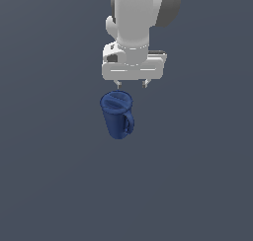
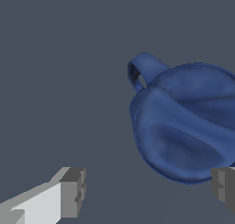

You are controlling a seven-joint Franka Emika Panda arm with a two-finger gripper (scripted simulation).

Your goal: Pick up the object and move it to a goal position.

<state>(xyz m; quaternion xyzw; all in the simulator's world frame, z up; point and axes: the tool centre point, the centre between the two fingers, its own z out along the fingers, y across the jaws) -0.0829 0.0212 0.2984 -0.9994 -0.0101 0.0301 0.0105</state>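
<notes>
1. End effector (image 1: 131, 83) released, fingers spread wide, gripping nothing.
2. Dark blue mug (image 1: 117, 114) upright on the grey surface (image 1: 49, 176), just below the fingertips in the exterior view, apart from both.
3. Loop handle (image 1: 129, 124) turned toward the exterior view's right.
4. From the wrist view, mug (image 2: 186, 124) seen from above, rim close to one finger (image 2: 223, 187), other finger (image 2: 72, 192) well apart.

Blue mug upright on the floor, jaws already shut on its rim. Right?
Not quite. The mug is upright on the floor, but the jaws are open and not touching it. The wrist view shows the fingertips spread wide with the mug off to one side; in the exterior view the gripper hovers above the rim.
</notes>
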